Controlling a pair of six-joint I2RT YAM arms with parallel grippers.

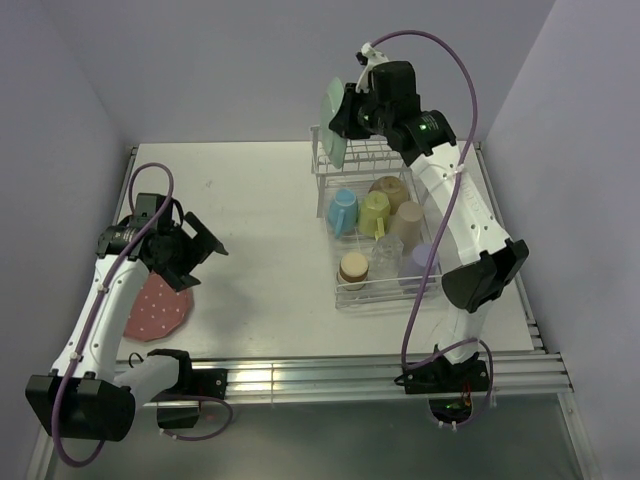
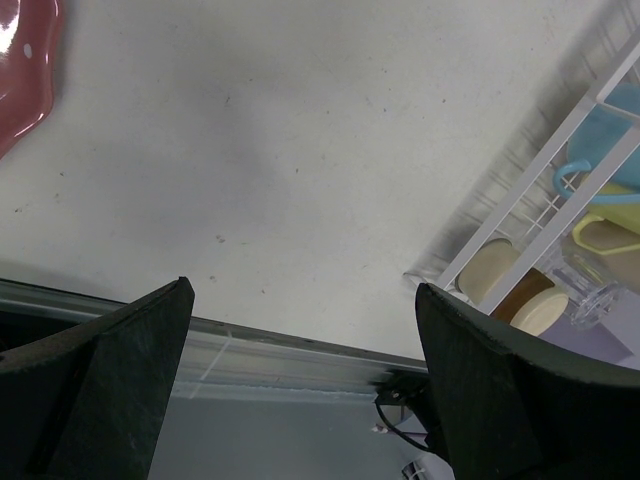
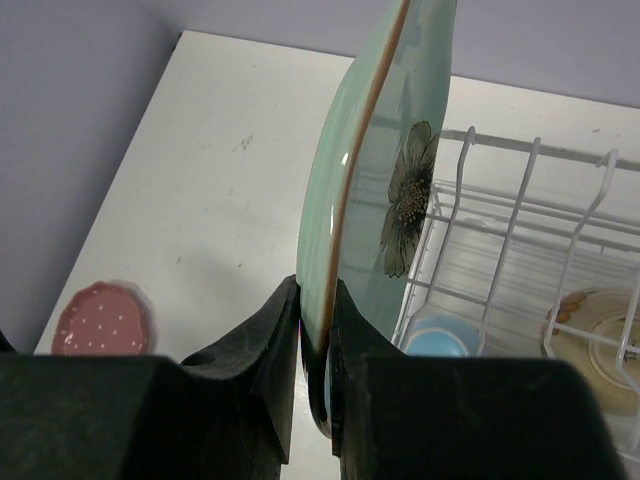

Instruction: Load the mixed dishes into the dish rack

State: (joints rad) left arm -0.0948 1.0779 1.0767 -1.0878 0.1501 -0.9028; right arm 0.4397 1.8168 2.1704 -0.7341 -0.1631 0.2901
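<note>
Two plates, seven vessels, one rack, two arms. The mint-green plate (image 1: 333, 125) is hanging on edge above the far-left corner of the dish rack (image 1: 365, 158); the pink dotted scalloped plate (image 1: 157, 308) is lying flat on the table well left of the rack.

The rack's lower basket is carrying the seven I am counting: blue cup (image 1: 342, 210), yellow cup (image 1: 374, 212), tan cup (image 1: 407, 222), lavender cup (image 1: 424, 262), clear glass (image 1: 387, 255), a brown-and-cream cup (image 1: 352, 268) at the near-left corner, and a brown-lined piece (image 1: 388, 187) at the far side; I cannot tell what that last one is. All are sitting packed close together.

The surface is a white table (image 1: 260, 230), lightly scuffed, with an aluminium rail (image 1: 330, 375) running along the edge nearest the arm bases; plain lavender-grey walls (image 1: 220, 60) are closing it in on three sides.

The right gripper (image 3: 313, 345) is pinching the rim of the mint-green plate, fingers nearly closed with only the plate's thickness between them; the plate is standing upright with its flower-printed face turned toward the rack's prongs, beside the leftmost ones; I cannot tell whether it is touching them.

The left gripper (image 2: 303, 288) is hovering over bare table left of the rack, fingers spread wide and gripping nothing; the pink plate is lying apart from it, outside the fingers.
</note>
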